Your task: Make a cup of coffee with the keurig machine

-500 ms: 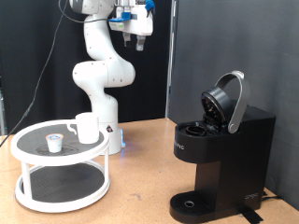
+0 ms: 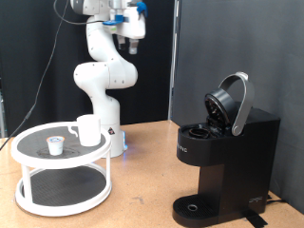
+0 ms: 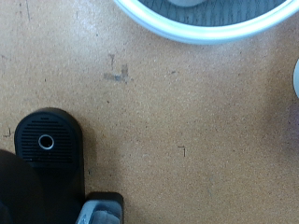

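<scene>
The black boxy keurig machine (image 2: pixel 223 157) stands at about four o'clock in the exterior view, its hinged rounded lid (image 2: pixel 233 102) tipped up and open, its round drip base (image 2: pixel 195 207) bare. From the wrist view that same base (image 3: pixel 47 145) shows as a dark ribbed pad on the tan wooden table (image 3: pixel 187 103).

The small plain white ceramic cup (image 2: pixel 87 129) sits at nine o'clock on the top tier of a white round two-tier stand (image 2: pixel 62 169), with a tiny white pod with a light top (image 2: pixel 56 144) just beside it. Neither has reached the machine, so I judge the brewing work barely begun.

The gripper (image 2: pixel 134 40) hangs high at twelve o'clock, well apart from everything. Since the earlier picture it has shifted slightly toward the exterior view's left, toward the stand's side. Its fingers are spread; nothing shows between them.
</scene>
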